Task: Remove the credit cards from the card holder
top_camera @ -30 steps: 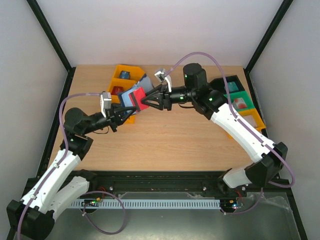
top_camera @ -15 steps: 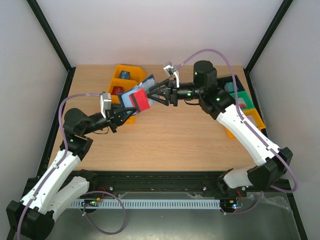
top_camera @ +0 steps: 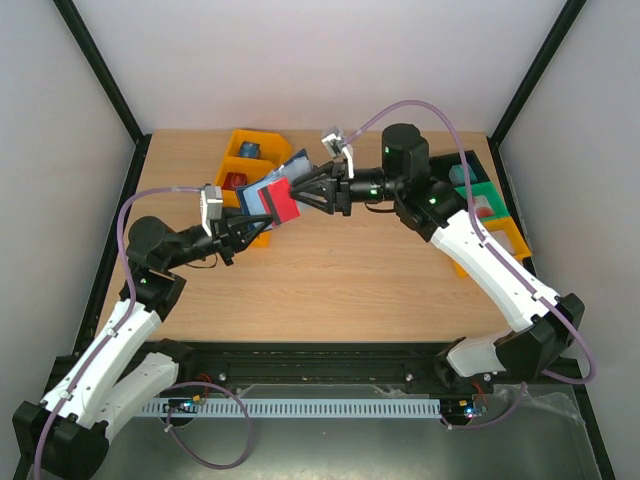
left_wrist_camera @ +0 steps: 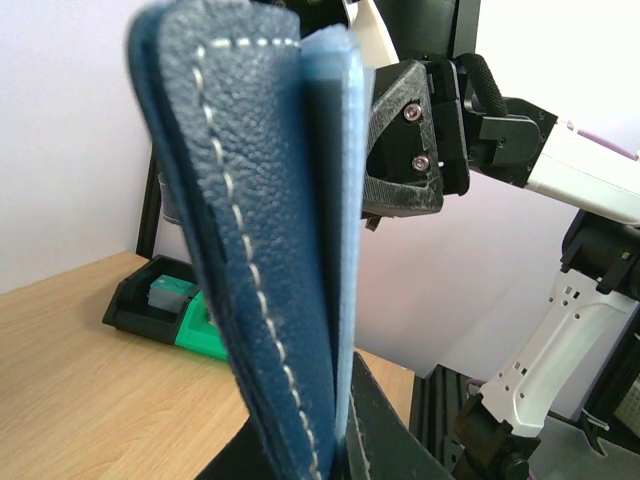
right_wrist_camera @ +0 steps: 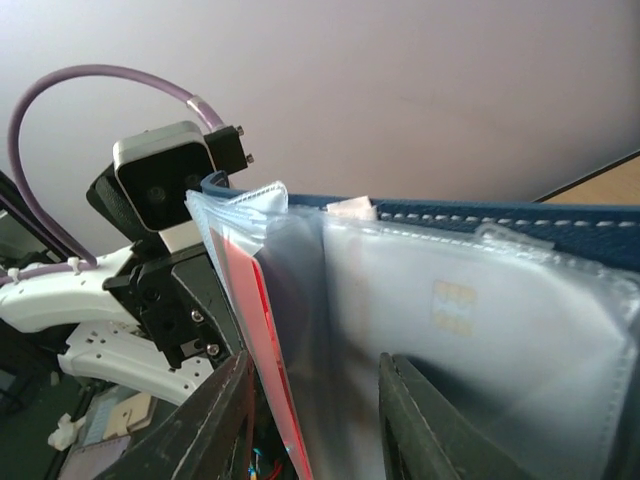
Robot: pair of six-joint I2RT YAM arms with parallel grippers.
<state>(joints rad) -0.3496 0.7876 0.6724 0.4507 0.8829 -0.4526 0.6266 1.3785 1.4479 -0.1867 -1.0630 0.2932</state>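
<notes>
The left end effector (left_wrist_camera: 335, 455) is pressed together on one edge of the card holder (left_wrist_camera: 250, 250). It holds the holder upright in the air over the desk's (top_camera: 350, 280) back-left part, near the yellow bin (top_camera: 262, 135). The right end effector (right_wrist_camera: 310, 420) stands partly spread, straddling the clear sleeves (right_wrist_camera: 480, 330), with the red card (right_wrist_camera: 262, 330) beside one finger. To do this well, it should probably pinch only the card's exposed edge, then draw it straight along its pocket while the left grips firmly.
</notes>
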